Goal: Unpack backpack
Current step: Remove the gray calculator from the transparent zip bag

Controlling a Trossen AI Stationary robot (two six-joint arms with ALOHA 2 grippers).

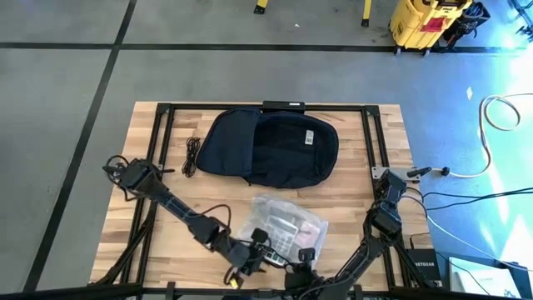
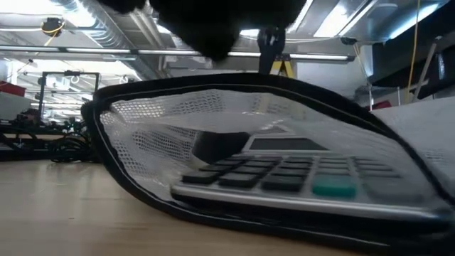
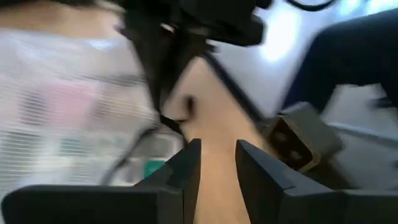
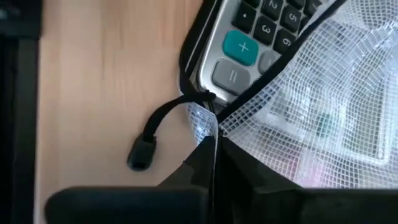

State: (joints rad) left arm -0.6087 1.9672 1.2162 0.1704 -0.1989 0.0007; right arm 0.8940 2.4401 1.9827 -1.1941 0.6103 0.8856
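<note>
While the backpack (image 1: pixel 271 147) lies open and flat at the far middle of the desk (image 1: pixel 150 158), with a thin black cord (image 1: pixel 192 155) just beside it on the left, the work is at the near edge. There a mesh pouch (image 1: pixel 287 223) with a black border rests on the wood, only a little apart from the backpack. It holds a calculator (image 2: pixel 284 174), whose keys and teal key show through the pouch's open mouth in the low view.

On the left, the left arm reaches from its base low across the desk, stretched forward and bent down to the pouch's near corner. The left pincer (image 3: pixel 217 165) has its fingers set a little apart, and only bare wood shows between them; it pinches nothing that can be seen. It seems placed there to be ready beside the pouch.

On the right, the right arm folds down from its base and comes to the same near edge. The right pincer (image 4: pixel 211 158) is pressed together on the mesh pouch's border, just beside the zipper pull (image 4: pixel 144 149), which lies loose on the wood. This grip probably serves to hold the pouch firm, so that the pouch can be opened wider or moved.
</note>
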